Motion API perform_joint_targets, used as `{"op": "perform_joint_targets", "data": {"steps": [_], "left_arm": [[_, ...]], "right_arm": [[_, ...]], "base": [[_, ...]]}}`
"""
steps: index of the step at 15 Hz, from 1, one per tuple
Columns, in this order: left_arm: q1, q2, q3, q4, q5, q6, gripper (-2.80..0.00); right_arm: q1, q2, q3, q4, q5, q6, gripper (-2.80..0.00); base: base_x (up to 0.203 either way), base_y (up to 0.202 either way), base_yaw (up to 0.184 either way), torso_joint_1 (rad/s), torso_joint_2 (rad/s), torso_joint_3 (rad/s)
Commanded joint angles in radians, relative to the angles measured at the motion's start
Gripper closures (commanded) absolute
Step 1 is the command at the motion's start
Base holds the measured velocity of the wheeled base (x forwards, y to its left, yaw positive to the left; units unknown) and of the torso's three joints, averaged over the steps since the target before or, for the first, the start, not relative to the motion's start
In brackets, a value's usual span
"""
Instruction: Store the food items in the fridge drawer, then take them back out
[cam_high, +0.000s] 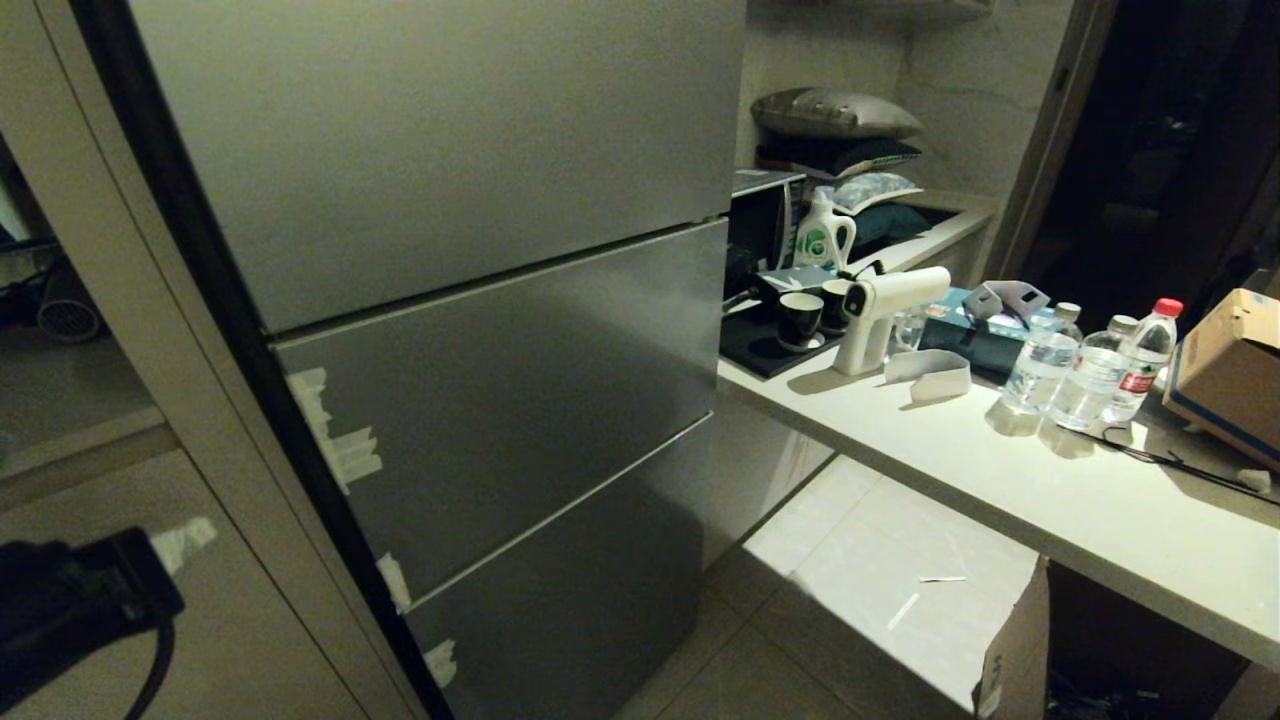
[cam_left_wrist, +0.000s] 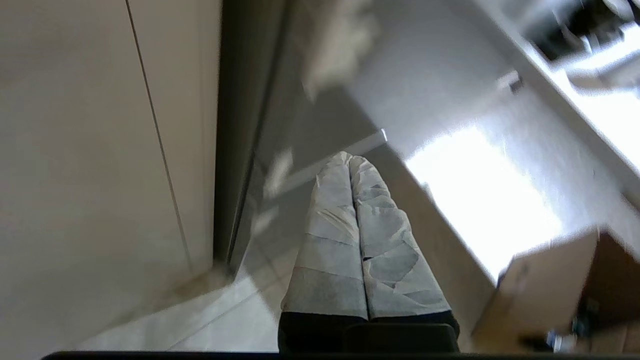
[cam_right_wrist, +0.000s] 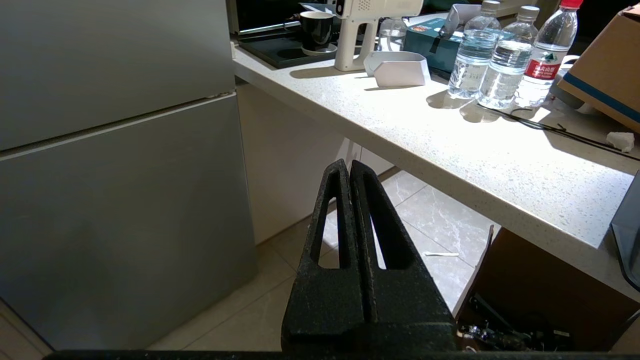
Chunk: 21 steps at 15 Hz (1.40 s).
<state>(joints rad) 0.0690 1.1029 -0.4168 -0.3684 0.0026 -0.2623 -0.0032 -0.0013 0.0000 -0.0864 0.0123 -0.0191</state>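
Note:
The grey fridge (cam_high: 480, 400) stands closed, its front panels flush, with bits of white tape along its left edge. The fridge drawer is hidden behind those panels, and the food items are out of view. My left arm (cam_high: 80, 600) shows at the lower left, beside the fridge's left edge. Its tape-wrapped left gripper (cam_left_wrist: 350, 156) is shut on nothing and points at the lower part of the fridge front (cam_left_wrist: 320, 130). My right gripper (cam_right_wrist: 348, 162) is shut and empty, hanging above the floor tiles between the fridge (cam_right_wrist: 115, 175) and the counter.
A white counter (cam_high: 1000, 460) runs along the right with three clear water bottles (cam_high: 1045, 365), a white spray gun (cam_high: 880, 315), cups on a black tray (cam_high: 800, 322) and a cardboard box (cam_high: 1230, 370). An open cardboard box (cam_high: 1015, 650) stands on the floor under it.

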Motion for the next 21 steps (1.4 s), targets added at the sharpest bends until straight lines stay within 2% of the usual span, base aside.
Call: {"op": "perform_joint_targets", "data": {"steps": [1,4,7,11,21], "left_arm": [[0.055,0.268,-0.051,-0.121,-0.021,-0.009,0.0],[0.126,0.444,-0.118,-0.268,-0.155,-0.013,0.0],[0.15,0.562,-0.175,-0.425,-0.2,-0.014,0.0],[0.144,0.573,-0.218,-0.446,-0.206,-0.019,0.0],[0.111,0.629,-0.243,-0.491,-0.206,-0.089,0.0]], "right_arm": [[0.0,0.0,0.031,-0.001,0.001,-0.001,0.0],[0.0,0.001,0.031,-0.001,0.001,-0.001,0.0],[0.0,0.0,0.031,-0.001,0.001,-0.001,0.0],[0.0,0.0,0.031,-0.001,0.001,0.0,0.0],[0.0,0.0,0.031,-0.001,0.001,-0.001,0.0]], "base": [[0.0,0.0,0.0,0.0,0.0,0.0],[0.0,0.0,0.0,0.0,0.0,0.0],[0.0,0.0,0.0,0.0,0.0,0.0],[0.0,0.0,0.0,0.0,0.0,0.0],[0.0,0.0,0.0,0.0,0.0,0.0]]}}
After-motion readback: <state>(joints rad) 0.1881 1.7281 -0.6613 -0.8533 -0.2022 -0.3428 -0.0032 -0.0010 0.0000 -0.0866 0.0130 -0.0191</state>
